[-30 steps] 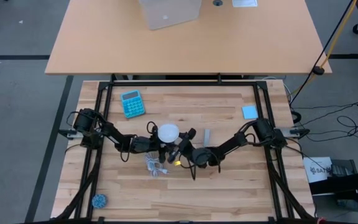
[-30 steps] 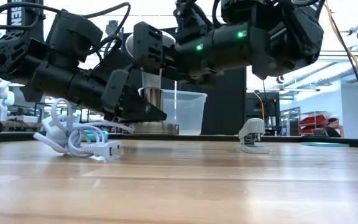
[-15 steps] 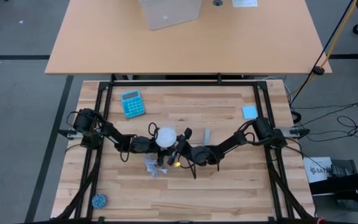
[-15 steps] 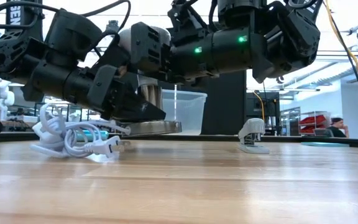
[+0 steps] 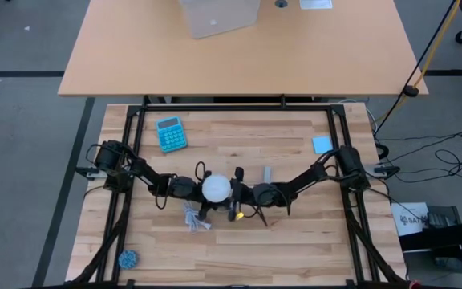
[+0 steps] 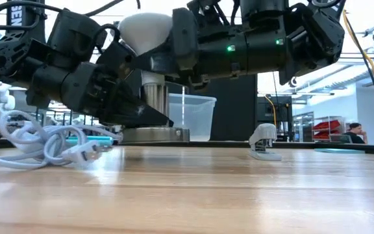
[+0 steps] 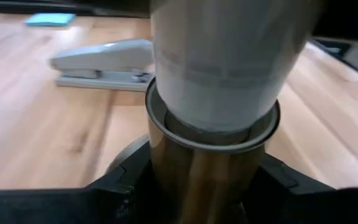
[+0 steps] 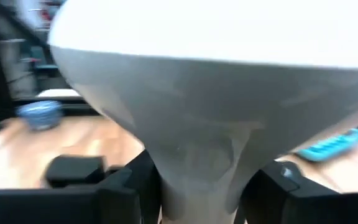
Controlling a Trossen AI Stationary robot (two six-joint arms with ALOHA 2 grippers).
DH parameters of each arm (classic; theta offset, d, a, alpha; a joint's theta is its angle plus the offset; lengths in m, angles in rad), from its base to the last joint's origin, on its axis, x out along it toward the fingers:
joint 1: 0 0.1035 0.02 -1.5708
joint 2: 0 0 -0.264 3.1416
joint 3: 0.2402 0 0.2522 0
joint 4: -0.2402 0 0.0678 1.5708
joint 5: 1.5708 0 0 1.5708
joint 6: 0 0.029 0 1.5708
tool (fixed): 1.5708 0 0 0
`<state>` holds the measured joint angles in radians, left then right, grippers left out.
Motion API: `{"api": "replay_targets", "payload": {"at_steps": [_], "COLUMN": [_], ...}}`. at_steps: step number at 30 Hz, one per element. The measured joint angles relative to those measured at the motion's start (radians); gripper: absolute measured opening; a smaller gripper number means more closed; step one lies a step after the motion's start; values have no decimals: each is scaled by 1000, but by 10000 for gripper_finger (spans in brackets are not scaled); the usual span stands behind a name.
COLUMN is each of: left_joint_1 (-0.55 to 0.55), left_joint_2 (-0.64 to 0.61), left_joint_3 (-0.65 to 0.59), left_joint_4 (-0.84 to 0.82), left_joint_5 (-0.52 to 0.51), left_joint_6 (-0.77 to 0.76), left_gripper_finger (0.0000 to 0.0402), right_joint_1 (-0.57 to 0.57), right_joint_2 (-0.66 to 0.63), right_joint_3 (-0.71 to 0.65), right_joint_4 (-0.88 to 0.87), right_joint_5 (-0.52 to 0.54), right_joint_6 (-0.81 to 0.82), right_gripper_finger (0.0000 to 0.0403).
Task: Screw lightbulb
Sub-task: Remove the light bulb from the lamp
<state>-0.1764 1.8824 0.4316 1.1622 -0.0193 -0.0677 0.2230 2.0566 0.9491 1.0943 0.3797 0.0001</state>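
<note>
The white cone-shaped lightbulb with its rounded dome (image 6: 146, 31) stands upright at the middle of the wooden table (image 5: 295, 233), its narrow end sunk into the shiny round metal socket (image 6: 154, 110), and both arms are crowded right in on it. In the left wrist view the bulb's neck sits inside the socket's rim with a thin dark gap showing, so my read is that it is seated and the threading is under way, not finished; how many turns remain is impossible to tell.

The right gripper (image 8: 197, 186) has its two dark fingers closed around the bulb's tapering neck, just under the dome. The left gripper (image 7: 204, 186) clamps the socket's metal barrel from the other side, bracing it.

Now the blind spots. From overhead the dome covers the socket and both sets of fingertips. From table height the dark arm bodies overlap, and the screw base is buried inside the barrel. The socket's white cord (image 6: 37, 143) lies in a loose tangle beside it. A grey stapler (image 6: 263, 142) sits apart, untouched.
</note>
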Motion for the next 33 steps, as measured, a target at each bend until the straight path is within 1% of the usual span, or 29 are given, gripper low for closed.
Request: {"api": "replay_targets", "payload": {"at_steps": [4,9,12,13,16,21,24,28,31,33], "left_joint_1": [-1,-1,1,2,4,4,4,6,8,8], "left_joint_2": [0,0,0,0,0,0,0,0,0,0], "left_joint_3": [-1,-2,-1,-1,0,-1,-2,-3,-3,-3], "left_joint_4": [-2,-2,4,9,13,10,4,-2,-6,-9], "left_joint_5": [71,192,251,263,280,281,279,266,228,202], "left_joint_6": [3,3,5,5,3,-2,0,3,4,5], "left_gripper_finger": [176,176,176,176,176,176,176,176,176,176], "right_joint_1": [-33,-79,-109,-116,-123,-121,-120,-117,-117,-117], "right_joint_2": [-8,-8,-8,-8,-8,-8,-8,-19,-47,-78], "right_joint_3": [-3,-3,5,9,12,12,12,12,12,12], "right_joint_4": [-14,-11,-8,-8,-7,-9,-8,-21,-84,-162], "right_joint_5": [-184,-435,-637,-675,-717,-714,-720,-724,-720,-711], "right_joint_6": [30,81,139,155,184,227,243,235,201,163], "right_gripper_finger": [159,159,163,164,166,176,197,237,265,280]}}
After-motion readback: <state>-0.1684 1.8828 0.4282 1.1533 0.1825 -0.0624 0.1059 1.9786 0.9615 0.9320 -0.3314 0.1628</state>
